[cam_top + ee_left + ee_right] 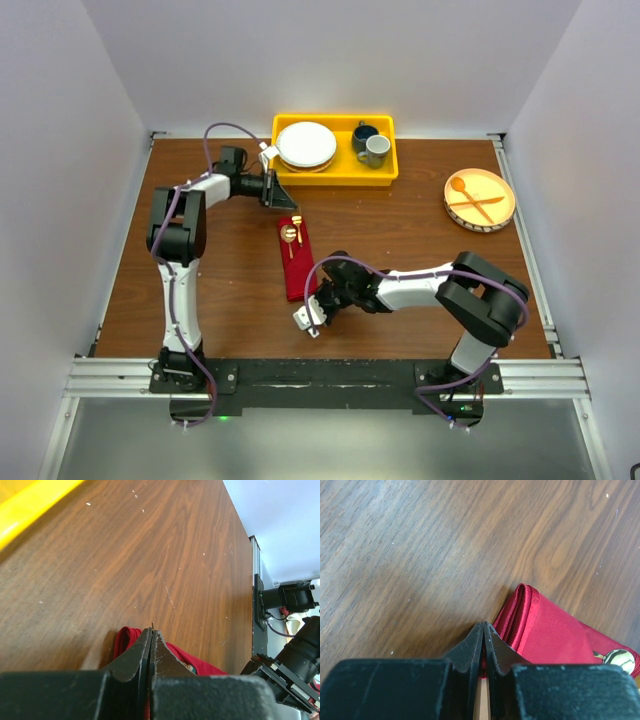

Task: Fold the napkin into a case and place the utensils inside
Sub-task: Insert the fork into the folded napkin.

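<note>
At middle of desk (420, 250), on dark grained wood: long, narrow case (296, 262) of soft satiny red cloth, edges rolled into rounded folds. Runs near to far, near end leaning slightly right. Carries thin gold utensils (290, 238) on its far half. Left claw (151, 632) pressed together at far end; right claw (484, 630) pressed together just beside near corner.

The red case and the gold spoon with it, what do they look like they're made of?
The case looks like soft woven cloth with a slight satin sheen: its folded edge shows rounded, stacked layers. The spoon looks like polished gold-coloured metal, since its bowl gives mirror-like reflections; whether it is solid or plated cannot be told.
</note>
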Controlling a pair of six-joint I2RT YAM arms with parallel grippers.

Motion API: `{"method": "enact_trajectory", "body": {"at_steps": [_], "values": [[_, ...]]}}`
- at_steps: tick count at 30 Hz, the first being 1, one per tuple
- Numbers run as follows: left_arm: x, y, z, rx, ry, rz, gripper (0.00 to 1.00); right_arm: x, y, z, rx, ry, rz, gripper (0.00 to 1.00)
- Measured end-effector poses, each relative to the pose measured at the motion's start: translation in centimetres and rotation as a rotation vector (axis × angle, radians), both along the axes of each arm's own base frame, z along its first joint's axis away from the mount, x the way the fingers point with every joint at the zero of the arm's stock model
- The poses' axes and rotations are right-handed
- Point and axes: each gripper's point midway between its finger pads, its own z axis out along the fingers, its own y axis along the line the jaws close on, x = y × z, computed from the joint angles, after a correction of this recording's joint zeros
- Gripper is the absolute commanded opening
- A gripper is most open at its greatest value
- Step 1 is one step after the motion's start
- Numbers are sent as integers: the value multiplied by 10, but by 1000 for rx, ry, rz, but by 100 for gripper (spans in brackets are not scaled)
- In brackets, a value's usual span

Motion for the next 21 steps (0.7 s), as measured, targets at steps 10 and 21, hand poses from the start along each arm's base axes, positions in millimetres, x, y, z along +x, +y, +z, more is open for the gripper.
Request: {"method": "enact_trajectory", "body": {"at_steps": [10,21], "values": [[-17,-3,-9,1,33,-13,0,4,3,0,5,-7,-7,8],[-33,-7,-16,6,69,-27,0,4,4,0,7,-9,-8,8]]}}
